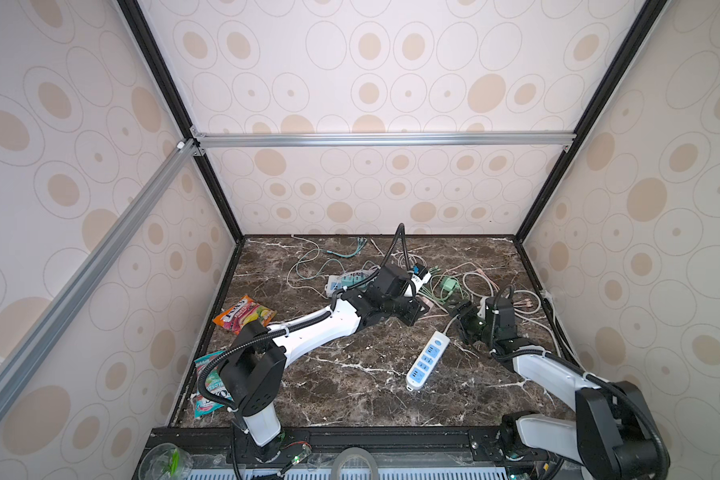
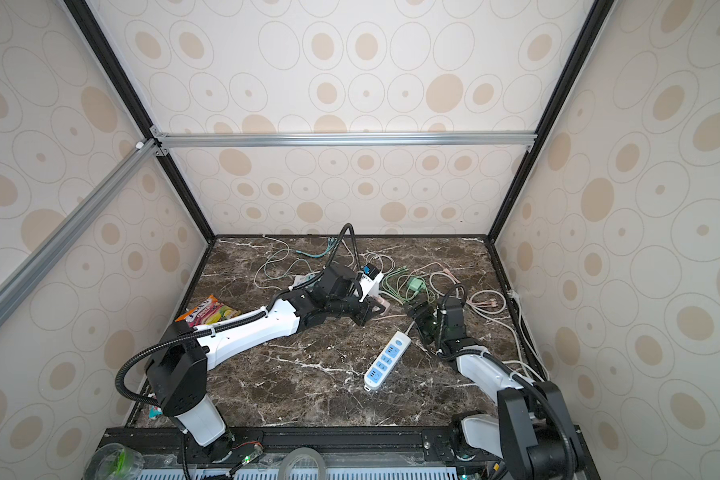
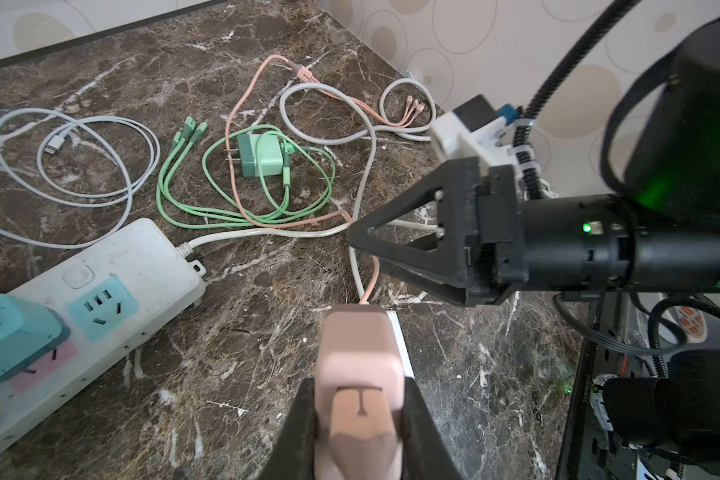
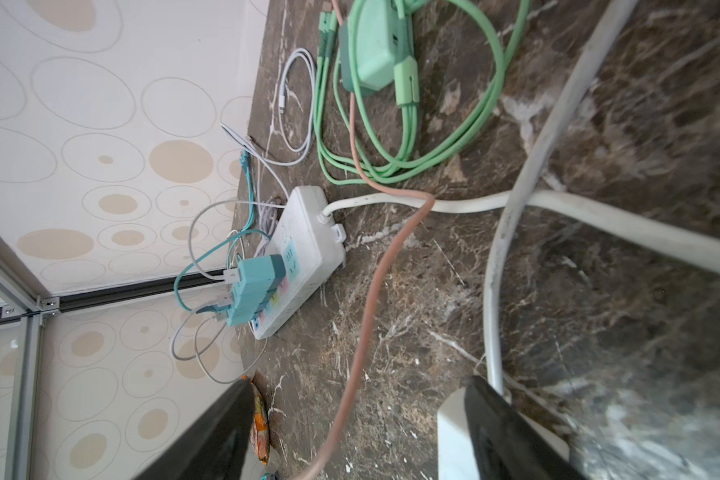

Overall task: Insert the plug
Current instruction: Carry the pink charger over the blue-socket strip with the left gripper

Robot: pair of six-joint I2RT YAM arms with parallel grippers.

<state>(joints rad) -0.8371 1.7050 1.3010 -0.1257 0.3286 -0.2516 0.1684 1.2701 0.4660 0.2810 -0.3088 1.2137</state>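
Clutter of charging cables covers the far half of the marble table in both top views. Your left gripper reaches across the middle with the pink plug at its tip, low over the marble. The plug is apart from the blue-socket strip, which lies nearer the arm bases. Your right gripper sits just beside the plug, near that strip's cord end.

From the left wrist, you see the claw clamped tight on the plug's sides, with its pink cable leading off ahead. The white strip carrying a teal adapter lies off to one side, with one blue socket free.

From the right wrist, your claw stands wide apart and grips nothing. The pink cable runs loose between its fingers. The blue-socket strip's white end shows behind one finger; you cannot tell whether they touch.
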